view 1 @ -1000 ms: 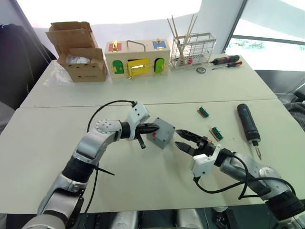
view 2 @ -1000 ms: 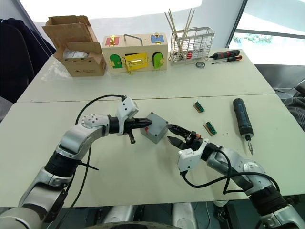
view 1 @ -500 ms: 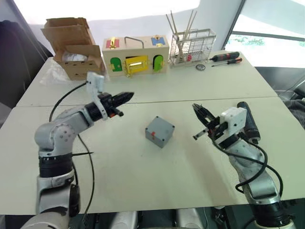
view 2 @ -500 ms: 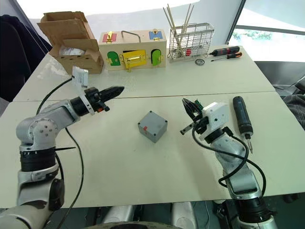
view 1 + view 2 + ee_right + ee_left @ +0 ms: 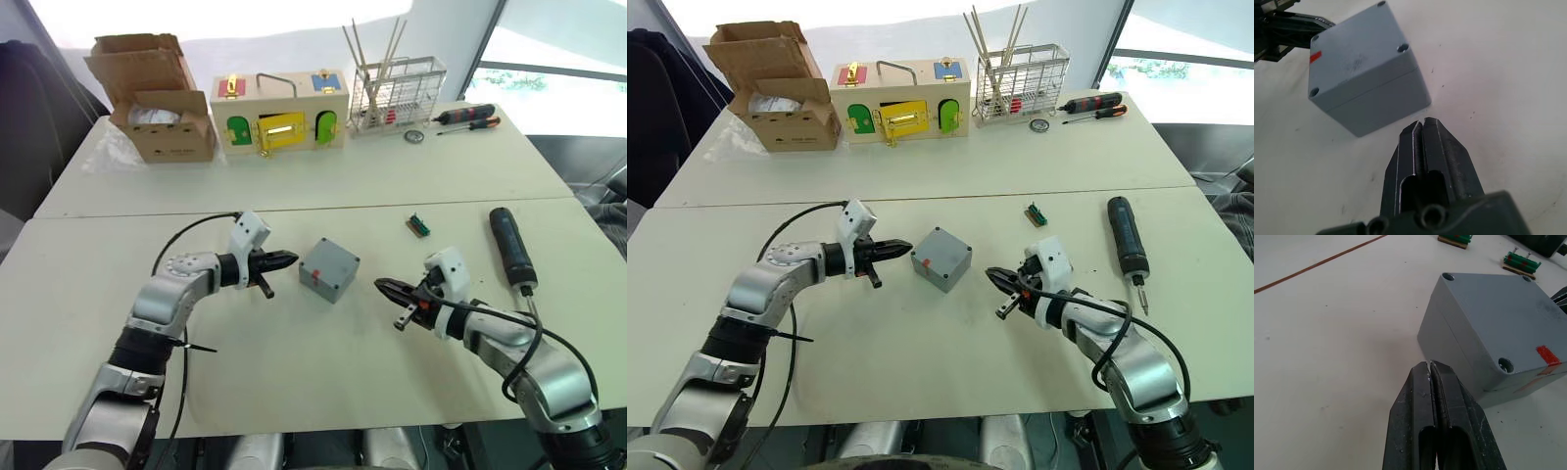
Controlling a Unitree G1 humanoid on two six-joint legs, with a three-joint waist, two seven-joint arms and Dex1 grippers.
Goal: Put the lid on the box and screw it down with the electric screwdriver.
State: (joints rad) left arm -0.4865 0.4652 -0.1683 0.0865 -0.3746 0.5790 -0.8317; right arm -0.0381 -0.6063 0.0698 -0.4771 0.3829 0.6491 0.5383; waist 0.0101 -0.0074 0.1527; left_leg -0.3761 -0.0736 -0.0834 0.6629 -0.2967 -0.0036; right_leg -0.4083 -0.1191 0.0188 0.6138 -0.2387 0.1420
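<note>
Small square grey plastic box (image 5: 329, 269) sits mid-table on the white tabletop (image 5: 294, 372), its flat grey lid (image 5: 1498, 318) seated on top, red mark on one side. Left gripper (image 5: 290, 259): jaws pressed fully together, empty, tips just beside the box, not touching. Right gripper (image 5: 382, 286): jaws likewise closed, holding nothing, near the box's opposite side. Thick black cylindrical electric screwdriver (image 5: 511, 249) lies well apart on the robot's right.

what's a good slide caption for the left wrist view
Shut left gripper pointing at a small square grey plastic box with its lid on.
</note>
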